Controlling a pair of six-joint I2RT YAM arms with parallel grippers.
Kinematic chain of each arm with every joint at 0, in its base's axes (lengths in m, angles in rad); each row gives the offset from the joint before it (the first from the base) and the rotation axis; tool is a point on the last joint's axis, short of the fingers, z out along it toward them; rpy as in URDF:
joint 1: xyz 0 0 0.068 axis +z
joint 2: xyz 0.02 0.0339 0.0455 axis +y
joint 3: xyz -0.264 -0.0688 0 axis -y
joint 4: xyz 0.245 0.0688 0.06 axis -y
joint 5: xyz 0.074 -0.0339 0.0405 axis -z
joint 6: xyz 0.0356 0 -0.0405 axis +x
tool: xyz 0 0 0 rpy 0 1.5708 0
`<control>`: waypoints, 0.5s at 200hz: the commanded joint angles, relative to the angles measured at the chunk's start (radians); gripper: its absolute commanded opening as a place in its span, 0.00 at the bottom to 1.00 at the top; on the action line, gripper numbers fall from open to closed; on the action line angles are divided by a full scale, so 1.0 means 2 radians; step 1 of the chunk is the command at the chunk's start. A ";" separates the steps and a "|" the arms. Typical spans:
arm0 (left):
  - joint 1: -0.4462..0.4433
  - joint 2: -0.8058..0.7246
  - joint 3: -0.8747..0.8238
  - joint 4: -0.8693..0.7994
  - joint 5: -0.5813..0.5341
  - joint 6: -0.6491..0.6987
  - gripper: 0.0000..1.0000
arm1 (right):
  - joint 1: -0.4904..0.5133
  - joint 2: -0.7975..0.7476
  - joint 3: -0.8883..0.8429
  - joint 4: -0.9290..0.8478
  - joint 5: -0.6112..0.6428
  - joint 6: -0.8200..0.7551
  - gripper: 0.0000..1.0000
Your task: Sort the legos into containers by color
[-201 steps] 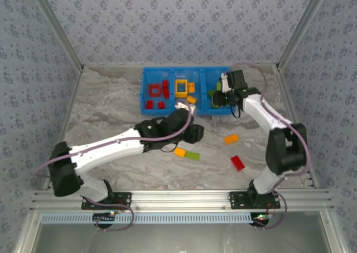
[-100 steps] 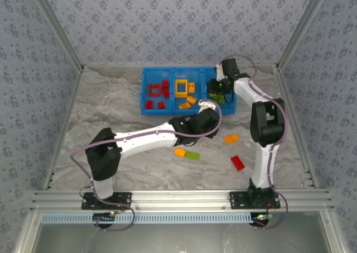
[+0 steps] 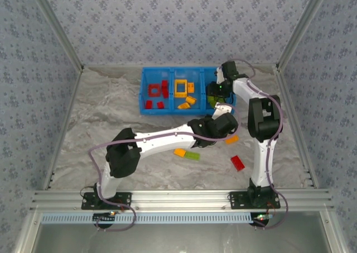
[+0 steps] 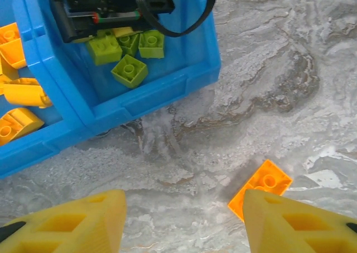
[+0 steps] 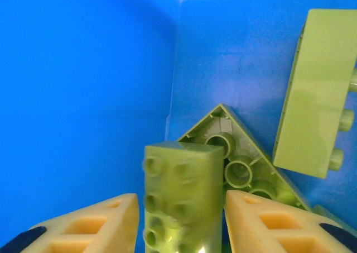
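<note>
The bricks are small studded plastic pieces in red, orange-yellow and lime green, and most already lie in the blue tray [image 3: 167, 112] at the far side of the desk [image 3: 111, 113]. Its left compartment holds four red pieces, one of them an open square frame [image 3: 153, 89]. The middle one holds four orange-yellow pieces, again with one frame [image 3: 181, 86]. The right one holds the green ones: the left wrist view shows three clearly [image 4: 129, 70] and more half hidden under the right claw [image 3: 216, 94], so their full count cannot be told. Four bricks lie loose on the desk: an orange one [image 3: 179, 152] touching a green one [image 3: 192, 156], a red one [image 3: 238, 163] nearer the right arm's base, and an orange brick [image 4: 262, 185] just beside the left claw [image 4: 181, 208]. The left claw stands partly open over bare desk in front of the tray's right corner, holding nothing. The right claw is down inside the green compartment, close to its back corner, with its fingers about half open around a green brick [image 5: 181, 197] that stands upright between them. Behind it lie one green piece underside up [image 5: 240, 163] and another on its edge [image 5: 315, 91]
</note>
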 commanded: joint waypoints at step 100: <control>0.006 -0.131 -0.075 -0.057 0.050 0.017 0.58 | 0.013 -0.265 -0.053 -0.029 0.055 -0.024 0.50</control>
